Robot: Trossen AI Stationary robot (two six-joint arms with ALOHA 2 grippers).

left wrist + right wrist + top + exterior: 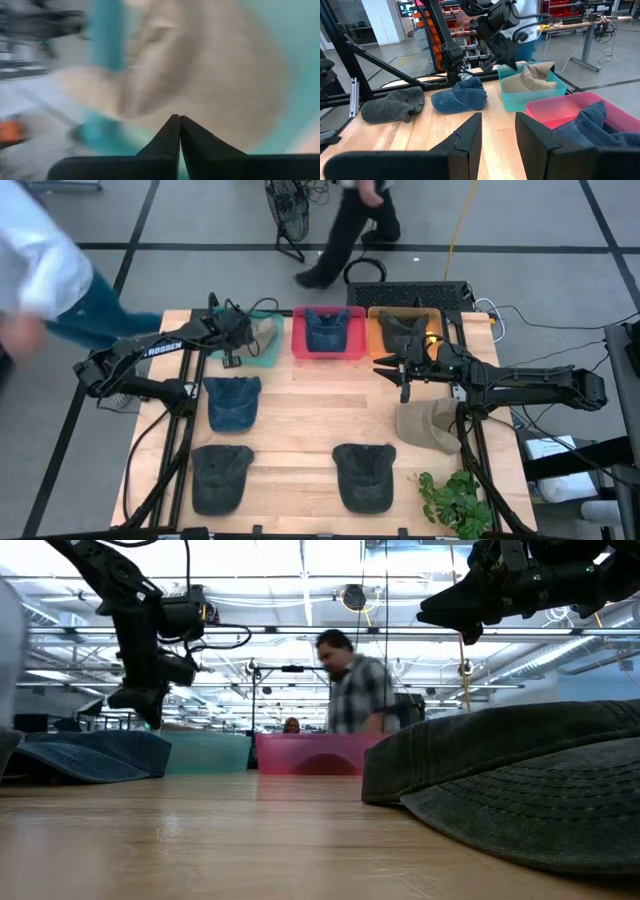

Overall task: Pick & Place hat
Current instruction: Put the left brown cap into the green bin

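Progress, operator: you have a beige cloth hat (pixel 264 332) in the teal bin (pixel 272 358) at eleven o'clock under your left gripper (pixel 237 332), fingers together and empty, while your right gripper (pixel 396 370) hovers apart and four hats remain on the table.

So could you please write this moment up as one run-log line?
left end effector: shut, over teal bin | beige hat: in teal bin | right end effector: open, empty, near orange bin

Left gripper (pixel 243 332) raised at table's far left, arm stretched rightward, fingers (pixel 172 137) pressed together, empty. Right gripper (pixel 497 132) raised at far right, arm reaching leftward, fingers parted, empty.
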